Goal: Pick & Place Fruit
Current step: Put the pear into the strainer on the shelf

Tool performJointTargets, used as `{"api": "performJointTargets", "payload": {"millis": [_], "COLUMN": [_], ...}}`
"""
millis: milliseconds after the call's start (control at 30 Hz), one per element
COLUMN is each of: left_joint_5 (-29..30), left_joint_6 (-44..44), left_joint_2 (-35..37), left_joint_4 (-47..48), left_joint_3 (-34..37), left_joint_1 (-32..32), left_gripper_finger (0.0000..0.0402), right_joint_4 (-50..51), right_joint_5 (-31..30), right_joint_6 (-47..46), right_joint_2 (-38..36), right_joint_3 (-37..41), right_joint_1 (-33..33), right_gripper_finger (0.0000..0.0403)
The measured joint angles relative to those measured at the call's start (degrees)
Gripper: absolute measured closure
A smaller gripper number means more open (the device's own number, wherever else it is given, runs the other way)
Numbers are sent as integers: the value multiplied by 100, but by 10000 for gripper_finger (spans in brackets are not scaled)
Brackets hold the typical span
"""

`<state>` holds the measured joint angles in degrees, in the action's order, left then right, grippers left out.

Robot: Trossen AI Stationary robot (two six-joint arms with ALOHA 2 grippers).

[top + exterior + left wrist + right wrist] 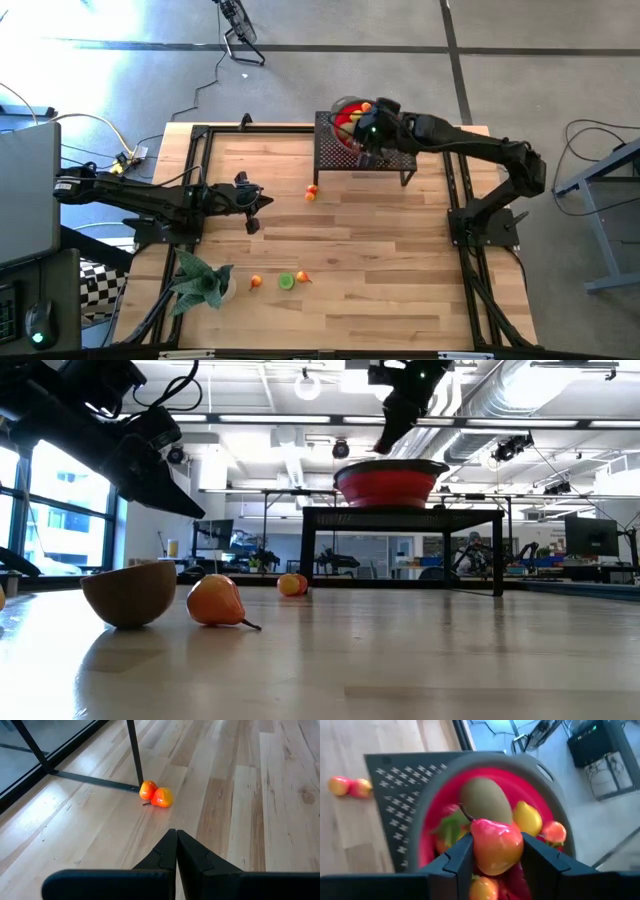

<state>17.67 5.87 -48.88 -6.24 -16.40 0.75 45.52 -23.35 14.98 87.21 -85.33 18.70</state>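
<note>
One pear (496, 846) in right gripper (496, 857) hides bowl (427, 815) contents.

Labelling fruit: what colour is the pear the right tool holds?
Red shading to orange-yellow pear, clearest in the right wrist view.

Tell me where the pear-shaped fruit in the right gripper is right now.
The pear-shaped fruit sits between the right gripper's fingers, directly above the red bowl on the black mesh stand at the table's far edge.
</note>
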Motion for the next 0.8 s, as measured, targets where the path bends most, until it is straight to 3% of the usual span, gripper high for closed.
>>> {"api": "performJointTargets", "payload": {"millis": [467,800], "left_joint_5": [-22,-17], "left_joint_6": [0,0], "left_joint_2": [0,0], "left_joint_4": [0,4], "left_joint_3": [0,0], "left_joint_1": [0,0], "left_gripper_finger": [396,396], "right_joint_4": [309,513], "right_joint_5": [1666,1919], "right_joint_6": [-19,-20], "right_joint_2": [37,38], "right_joint_3": [-1,-1], "right_joint_1": [1323,1476], "right_gripper_finger": [265,257]}}
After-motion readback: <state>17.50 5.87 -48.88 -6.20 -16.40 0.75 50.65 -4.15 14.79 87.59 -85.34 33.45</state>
